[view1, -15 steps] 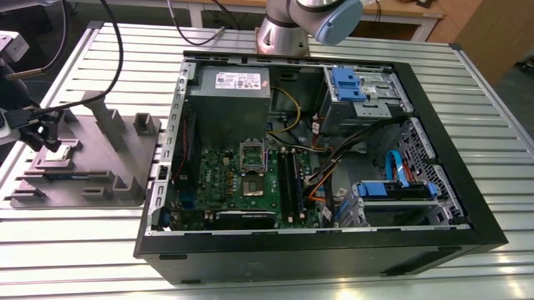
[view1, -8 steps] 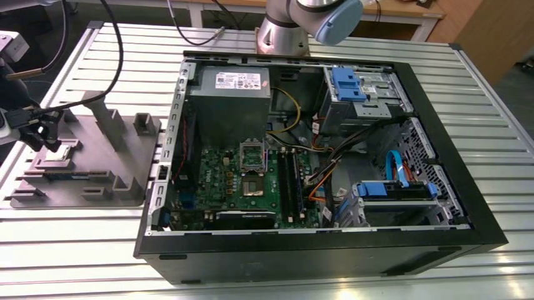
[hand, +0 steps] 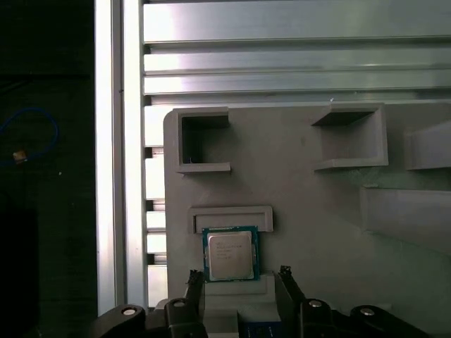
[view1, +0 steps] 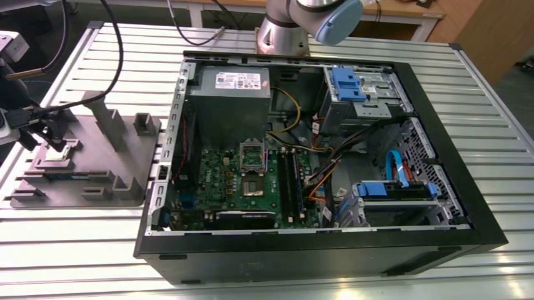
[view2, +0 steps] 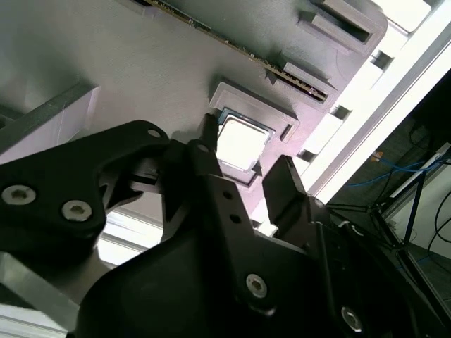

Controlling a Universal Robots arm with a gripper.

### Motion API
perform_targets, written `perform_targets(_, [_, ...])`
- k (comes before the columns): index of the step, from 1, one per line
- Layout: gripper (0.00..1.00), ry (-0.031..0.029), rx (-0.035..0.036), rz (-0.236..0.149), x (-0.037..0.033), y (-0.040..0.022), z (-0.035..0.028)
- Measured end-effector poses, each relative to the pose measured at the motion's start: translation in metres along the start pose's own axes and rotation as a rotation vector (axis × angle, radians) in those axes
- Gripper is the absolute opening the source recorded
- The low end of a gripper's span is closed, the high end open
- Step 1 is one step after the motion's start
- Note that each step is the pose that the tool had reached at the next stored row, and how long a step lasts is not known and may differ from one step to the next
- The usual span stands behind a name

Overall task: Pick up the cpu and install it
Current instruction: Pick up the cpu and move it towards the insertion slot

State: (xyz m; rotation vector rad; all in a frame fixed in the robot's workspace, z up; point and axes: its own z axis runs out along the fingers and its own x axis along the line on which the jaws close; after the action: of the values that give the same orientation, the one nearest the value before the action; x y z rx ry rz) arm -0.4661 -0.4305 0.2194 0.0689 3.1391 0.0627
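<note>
The cpu (hand: 230, 253), a small square chip with a pale metal top, lies flat in a recess of the grey fixture plate (hand: 310, 204). In the exterior view the cpu (view1: 55, 162) and the fixture plate (view1: 87, 187) are at the exterior view's left, outside the computer case. My gripper (hand: 239, 280) hangs just above the chip and is open, one dark finger off each of two opposite sides of it, apart from it. The second wrist view has the cpu (view2: 242, 144) between the same fingertips (view2: 208, 132). The dark socket (view1: 252, 185) sits on the green board, its metal frame (view1: 252, 154) raised.
The open black computer case (view1: 334, 250) lies on the slatted aluminium table (view1: 501, 156), with a grey power-supply box (view1: 229, 84), blue drive brackets (view1: 348, 84) and loose cables (view1: 334, 159) inside. The fixture has upright grey posts (view1: 109, 122) close to my gripper (view1: 55, 150). The arm's base (view1: 284, 34) stands behind the case.
</note>
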Motion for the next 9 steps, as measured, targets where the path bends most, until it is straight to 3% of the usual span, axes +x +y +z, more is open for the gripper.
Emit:
perform_targets(1, [0.55, 0.0000, 0.0000, 0.000, 0.0000, 0.0000, 0.0000])
perform_targets(5, [0.55, -0.0009, -0.0005, -0.001, 0.0000, -0.0001, 0.0010])
perform_targets(9, [0.55, -0.0021, -0.0004, -0.033, 0.0000, 0.0001, 0.0043])
